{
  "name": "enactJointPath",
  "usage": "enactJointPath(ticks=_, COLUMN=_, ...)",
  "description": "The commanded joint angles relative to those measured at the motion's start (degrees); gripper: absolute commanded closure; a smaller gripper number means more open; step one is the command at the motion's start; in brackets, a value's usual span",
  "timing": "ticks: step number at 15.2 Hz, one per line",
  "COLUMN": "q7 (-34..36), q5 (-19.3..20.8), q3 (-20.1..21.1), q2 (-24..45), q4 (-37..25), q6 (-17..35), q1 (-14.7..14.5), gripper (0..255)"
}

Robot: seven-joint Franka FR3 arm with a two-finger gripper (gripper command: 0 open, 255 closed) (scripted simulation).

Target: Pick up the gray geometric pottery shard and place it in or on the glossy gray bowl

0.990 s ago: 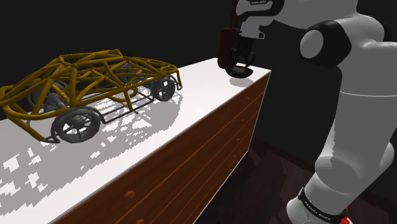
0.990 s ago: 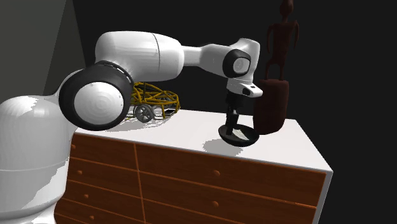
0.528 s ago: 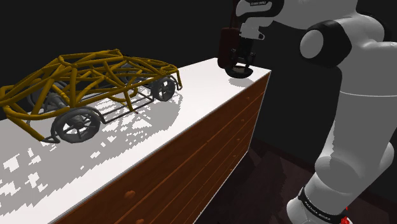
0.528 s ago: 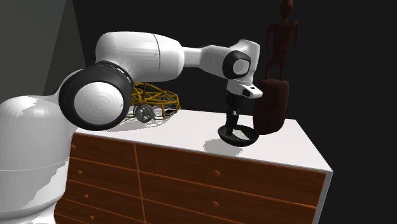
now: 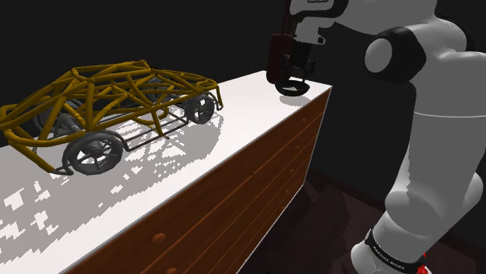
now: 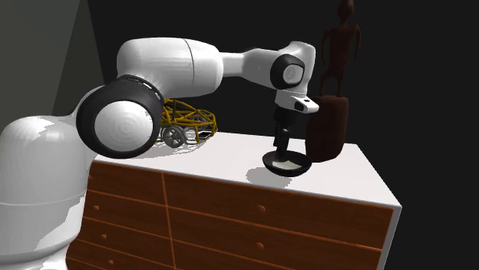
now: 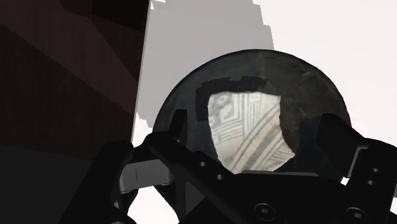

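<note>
Plainly, the patterned shard [image 7: 247, 130] lies in the dark bowl [image 7: 312, 83], centre of the second exterior view, beneath the gripper [image 7: 256, 127], jaws parted and empty.

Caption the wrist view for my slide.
Patterned pottery shard lying inside the dark glossy bowl, with the open gripper straddling it untouched.

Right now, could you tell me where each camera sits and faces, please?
Shoulder view: beside the white arm, seen at right, facing along the dresser top to the wire car.
Second exterior view: before the drawers, facing the gripper over the dresser top.
Wrist view: mounted by the jaws, looking past them at the shard in the bowl.
All share the bowl.
</note>
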State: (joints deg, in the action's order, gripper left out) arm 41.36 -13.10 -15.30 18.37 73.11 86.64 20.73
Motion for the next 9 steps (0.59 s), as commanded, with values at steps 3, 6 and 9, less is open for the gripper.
enactJointPath(ticks=3, q7=0.24, q5=-0.72, q3=-0.15, q2=2.42, q4=-8.51, q6=-6.22, q1=1.3, gripper=0)
enactJointPath(ticks=6, q7=0.24, q5=-0.72, q3=-0.14, q2=2.42, q4=-8.5, q6=-6.22, q1=1.3, gripper=0)
enactJointPath(ticks=9, q7=0.24, q5=-0.72, q3=-0.14, q2=2.42, q4=-8.51, q6=-6.22, q1=1.3, gripper=0)
